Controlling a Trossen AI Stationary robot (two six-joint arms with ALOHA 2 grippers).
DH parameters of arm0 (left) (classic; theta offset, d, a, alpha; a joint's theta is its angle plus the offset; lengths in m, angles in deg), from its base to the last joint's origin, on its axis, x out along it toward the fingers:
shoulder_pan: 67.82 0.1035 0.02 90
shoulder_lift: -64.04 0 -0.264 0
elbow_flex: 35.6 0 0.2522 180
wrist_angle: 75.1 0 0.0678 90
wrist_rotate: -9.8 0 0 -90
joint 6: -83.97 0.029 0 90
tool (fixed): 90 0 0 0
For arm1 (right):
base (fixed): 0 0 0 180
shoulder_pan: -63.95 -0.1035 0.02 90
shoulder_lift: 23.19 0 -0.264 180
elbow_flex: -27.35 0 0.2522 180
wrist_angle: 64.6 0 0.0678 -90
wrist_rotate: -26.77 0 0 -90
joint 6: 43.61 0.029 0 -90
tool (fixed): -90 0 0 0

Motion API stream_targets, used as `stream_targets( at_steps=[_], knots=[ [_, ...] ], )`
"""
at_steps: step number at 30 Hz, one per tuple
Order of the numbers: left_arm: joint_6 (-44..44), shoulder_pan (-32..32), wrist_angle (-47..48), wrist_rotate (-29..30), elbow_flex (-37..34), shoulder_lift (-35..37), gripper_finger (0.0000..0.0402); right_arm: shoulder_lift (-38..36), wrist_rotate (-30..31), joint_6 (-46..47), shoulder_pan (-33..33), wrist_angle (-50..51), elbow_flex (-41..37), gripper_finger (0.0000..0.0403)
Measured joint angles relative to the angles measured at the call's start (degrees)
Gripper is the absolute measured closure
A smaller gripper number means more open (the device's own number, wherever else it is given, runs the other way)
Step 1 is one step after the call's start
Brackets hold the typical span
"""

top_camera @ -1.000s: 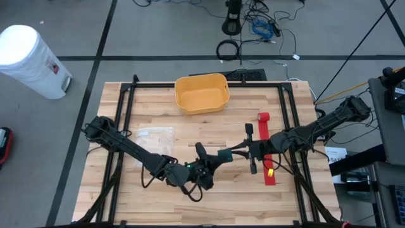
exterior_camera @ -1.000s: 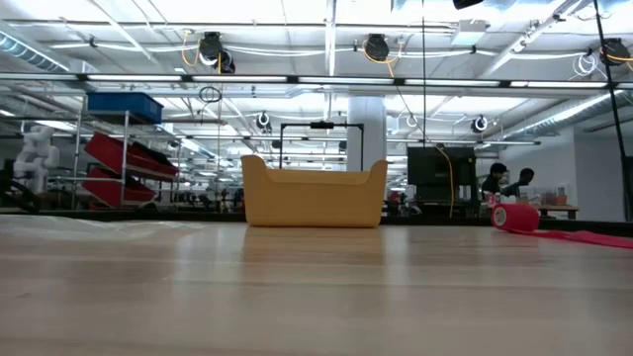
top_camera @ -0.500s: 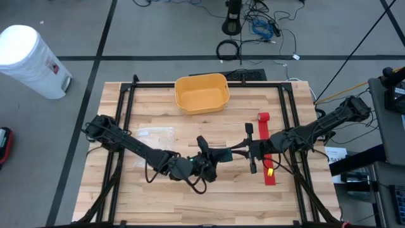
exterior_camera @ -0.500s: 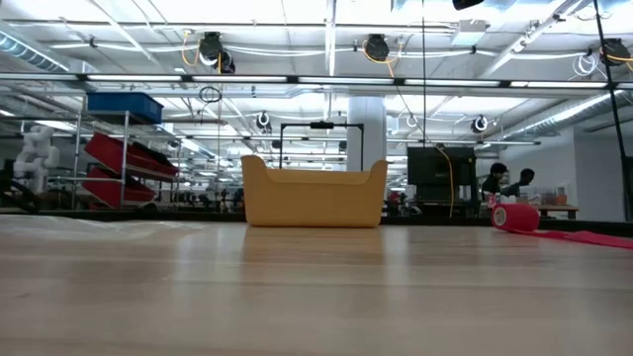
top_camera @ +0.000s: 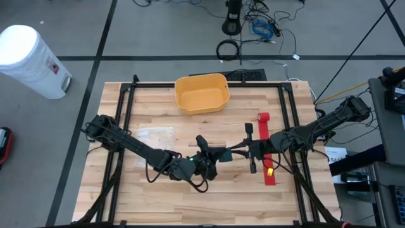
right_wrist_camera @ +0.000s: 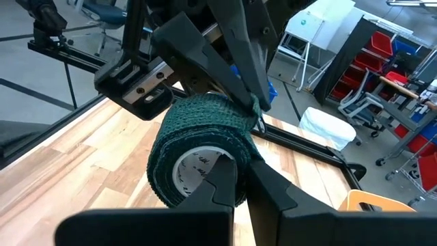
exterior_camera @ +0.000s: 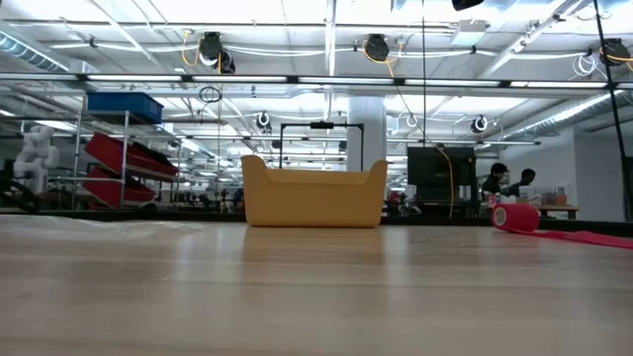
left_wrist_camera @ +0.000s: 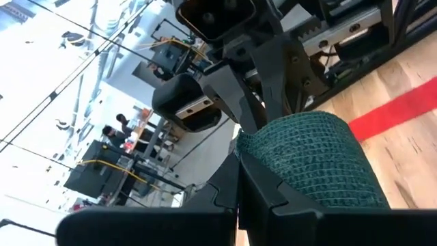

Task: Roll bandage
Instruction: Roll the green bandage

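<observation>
Both grippers clamp the green bandage roll (right_wrist_camera: 201,160) mid-air over table centre: right gripper (top_camera: 250,151) closed on it, left gripper (top_camera: 205,158) pinching the other side. Red bandage (top_camera: 266,147) lies unrolled on the table (top_camera: 158,196) beneath the right arm

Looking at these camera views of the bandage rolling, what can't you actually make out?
- Green bandage roll: high view, only partly hidden by the left gripper and right gripper.
- Both arms: absent from the low view.
- Red bandage: high view, middle covered by the right arm.
- Clear plastic bag: high view, contents too faint.
</observation>
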Motion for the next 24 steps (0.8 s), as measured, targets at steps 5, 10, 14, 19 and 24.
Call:
stream_targets(
  at_steps=[5, 10, 14, 19, 24],
  knots=[
    [-1.2, 0.0, 0.1, 0.0, 0.0, 0.0, 0.0391, 0.0, -0.1, 0.0, 0.0, 0.0, 0.0, 0.0392],
    [-0.7, 0.1, 0.1, 0.6, 0.0, 0.0, 0.0372, 0.0, -0.1, 0.0, 0.0, -0.1, 0.0, 0.0392],
    [-0.2, 0.5, 0.1, 2.2, 0.0, 0.0, 0.0340, 0.0, -0.1, 0.0, 0.0, -0.1, 0.0, 0.0392],
    [-1.1, 0.5, 0.1, 3.0, 0.0, 0.0, 0.0304, 0.0, -0.4, 0.0, 0.0, -0.2, 0.0, 0.0392],
    [1.8, 0.6, -0.4, 10.0, 0.0, 0.0, 0.0283, 0.0, -0.7, 0.0, -0.2, -0.3, 0.0, 0.0392]
  ],
)
